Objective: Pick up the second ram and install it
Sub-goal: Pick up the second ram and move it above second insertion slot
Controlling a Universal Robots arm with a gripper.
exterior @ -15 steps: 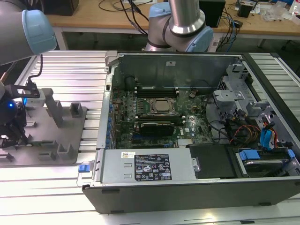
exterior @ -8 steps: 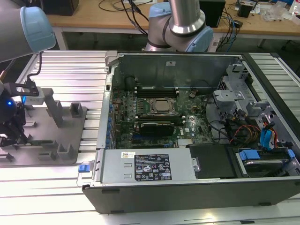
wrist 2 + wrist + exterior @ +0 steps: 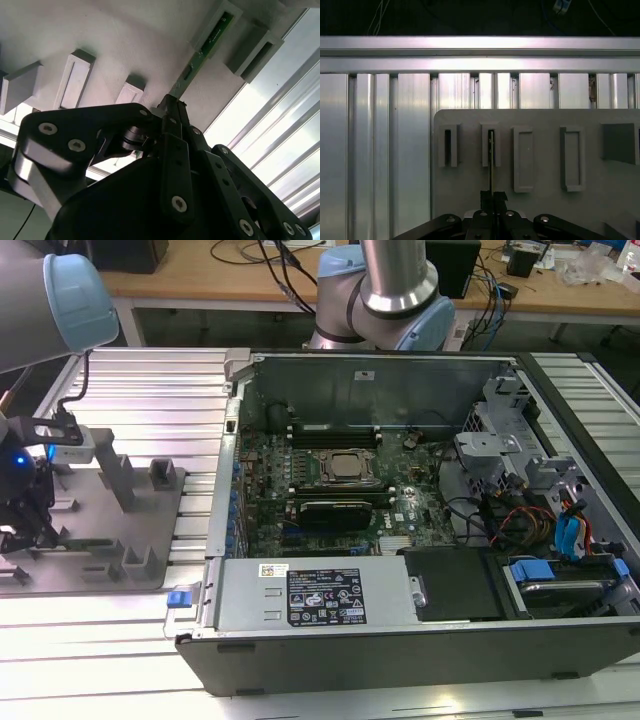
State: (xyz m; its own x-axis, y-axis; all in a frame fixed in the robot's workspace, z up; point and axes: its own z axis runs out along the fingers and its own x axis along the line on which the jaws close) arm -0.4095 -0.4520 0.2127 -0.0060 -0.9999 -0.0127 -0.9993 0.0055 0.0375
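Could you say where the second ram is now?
The second ram sits in a slot of the grey fixture plate, at the exterior view's left, its end clamped in the tool.

Overhead glare washes the ribbed table (image 3: 90,660); the case (image 3: 400,380) interior lies dim.

The second ram (image 3: 201,54), a thin green circuit-board stick dotted with small black chips, is seen against a flat pale grey plastic fixture plate (image 3: 125,40). The matt black metal gripper (image 3: 172,104) is studded with silver screw heads. A silver aluminium table (image 3: 410,150) is striped by parallel grooves. In the exterior view, a dark green motherboard (image 3: 270,475) is framed by a dark grey computer case (image 3: 400,670), a silver square CPU (image 3: 348,467) is set in it, and bright blue plastic tabs (image 3: 568,535) are noted beside red and orange wires (image 3: 515,515). The grey robot arm (image 3: 395,270) is capped in light blue.
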